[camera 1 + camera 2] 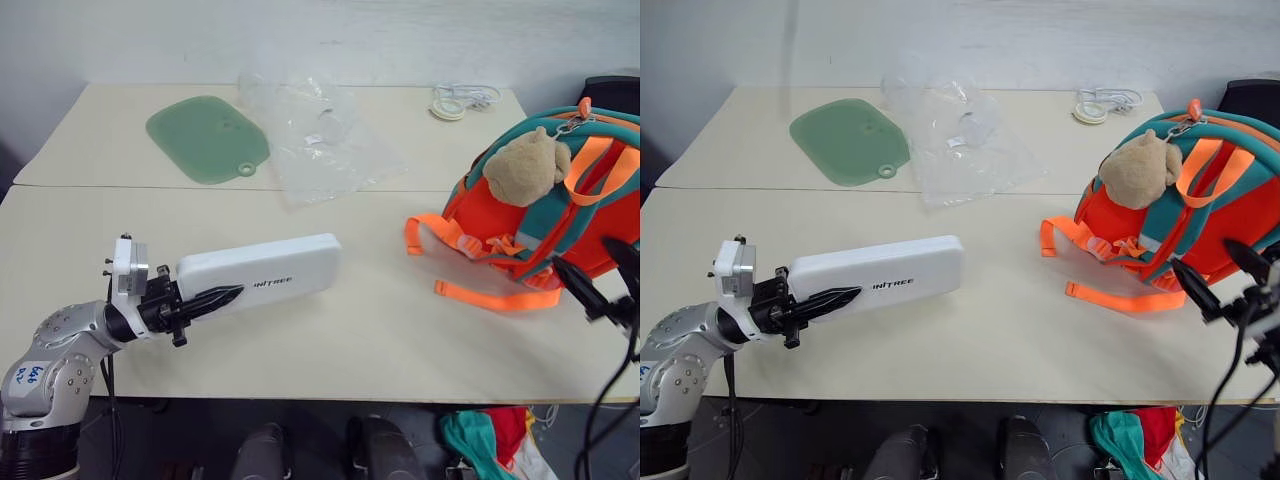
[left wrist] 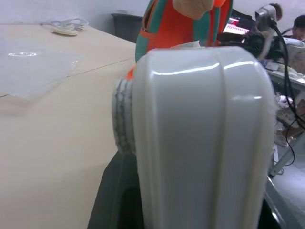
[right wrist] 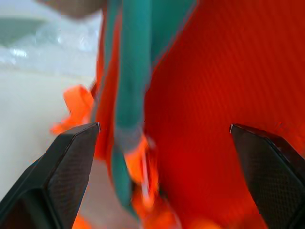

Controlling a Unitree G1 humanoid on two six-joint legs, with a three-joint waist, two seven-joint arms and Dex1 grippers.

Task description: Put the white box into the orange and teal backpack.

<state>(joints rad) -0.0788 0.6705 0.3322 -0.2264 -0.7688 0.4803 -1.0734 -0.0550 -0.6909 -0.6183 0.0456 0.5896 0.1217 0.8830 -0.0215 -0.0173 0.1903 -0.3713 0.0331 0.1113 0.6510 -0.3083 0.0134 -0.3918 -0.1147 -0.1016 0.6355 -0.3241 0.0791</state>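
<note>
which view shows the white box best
The left eye view: the whole white box shows, lettering included, held at one end by the left end effector. The right eye view is nearly as good. The left wrist view has just its rounded end, close up.

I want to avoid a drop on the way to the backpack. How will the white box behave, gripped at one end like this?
The white box looks rigid, so it probably won't sag. The left gripper clamps only one end, so the long overhang may droop or pivot. Its glossy, rounded shell looks fairly slippery.
</note>
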